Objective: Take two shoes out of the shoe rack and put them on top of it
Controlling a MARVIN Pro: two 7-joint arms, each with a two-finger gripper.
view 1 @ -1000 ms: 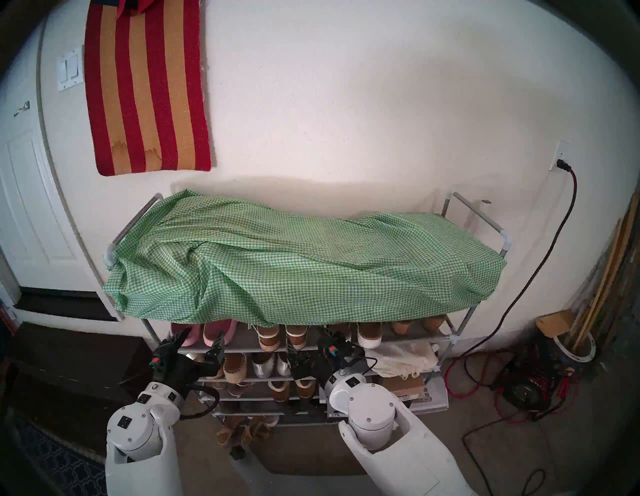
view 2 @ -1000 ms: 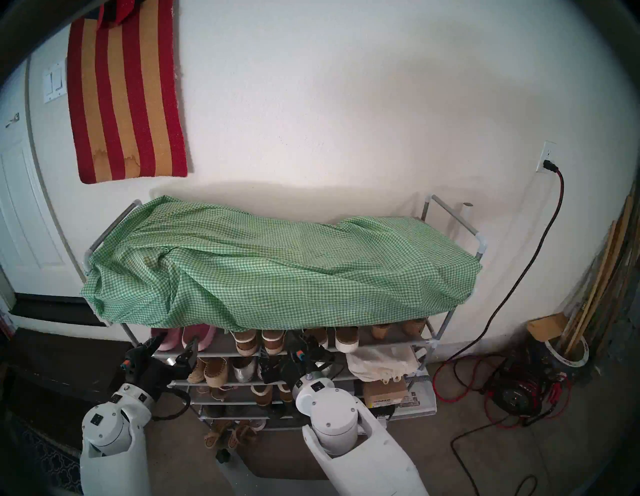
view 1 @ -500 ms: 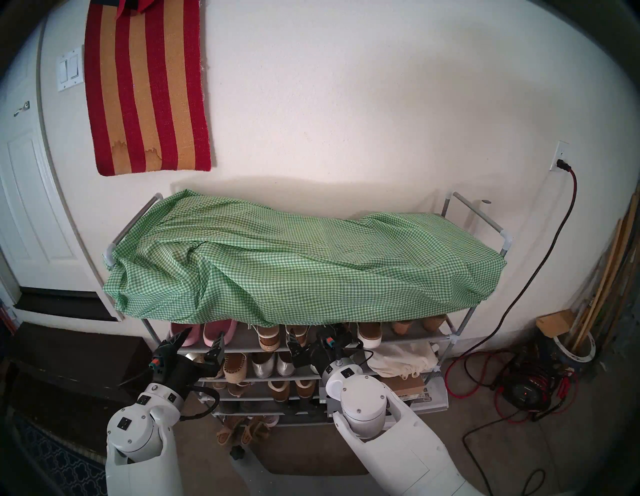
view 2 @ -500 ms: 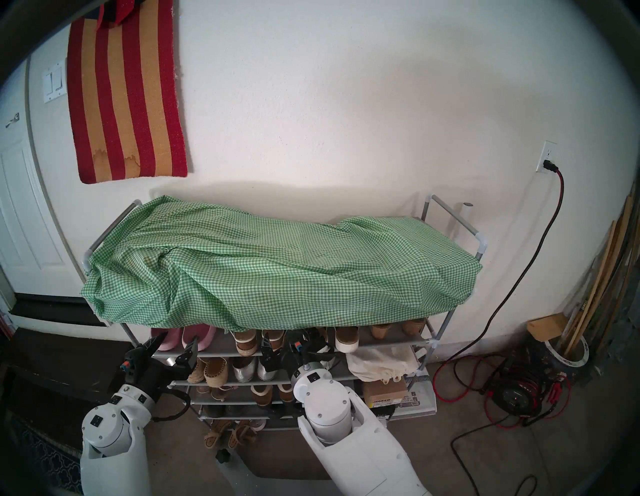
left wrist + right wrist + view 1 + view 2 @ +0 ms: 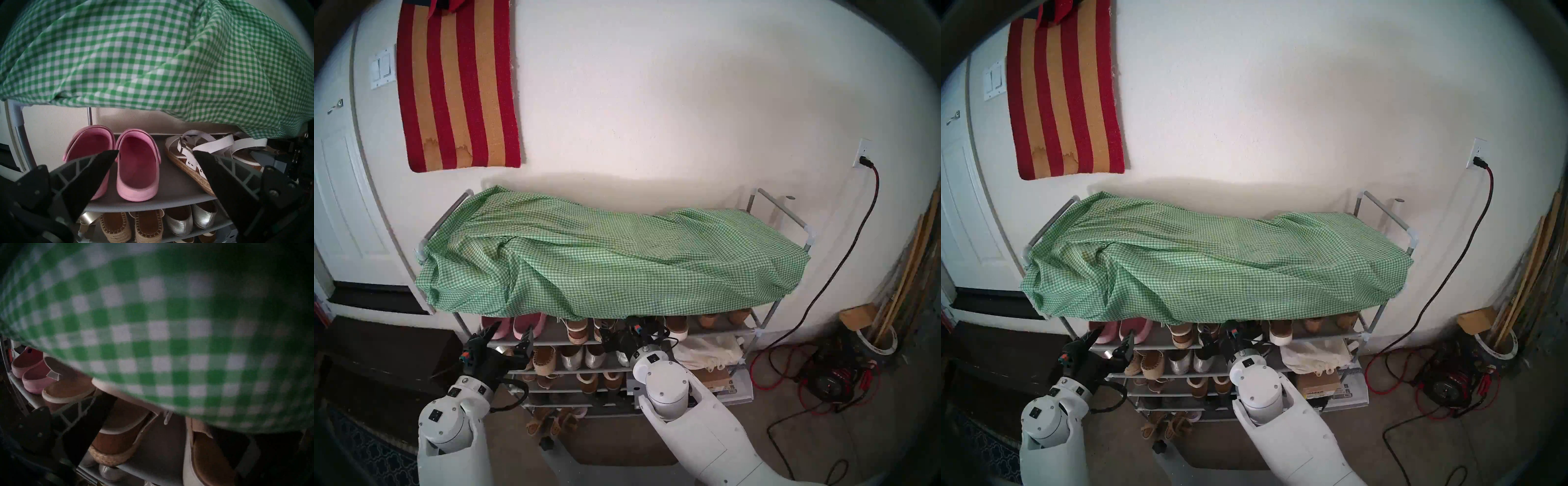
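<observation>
The shoe rack (image 5: 782, 213) stands against the wall with a green gingham cloth (image 5: 602, 258) draped over its top. Two wedge sandals with white straps (image 5: 186, 152) sit on the shelf just under the cloth's hem, left one (image 5: 577, 332), right one (image 5: 117, 439). My right gripper (image 5: 621, 328) is open at that shelf; one finger (image 5: 91, 417) lies beside the right sandal's heel, and the other is hidden by the cloth. My left gripper (image 5: 155, 151) hangs open and empty in front of the pink clogs, left of the sandals.
Pink clogs (image 5: 136, 161) stand left of the sandals, white chunky shoes (image 5: 675, 327) to their right. Espadrille flats (image 5: 544, 356) and silver flats (image 5: 582, 356) are one shelf down. A cloth bag (image 5: 707, 351), box (image 5: 714, 376) and cable reel (image 5: 829, 380) lie to the right.
My right gripper has pushed forward level at the sandals' shelf, under the cloth's hem. The left arm has not moved.
</observation>
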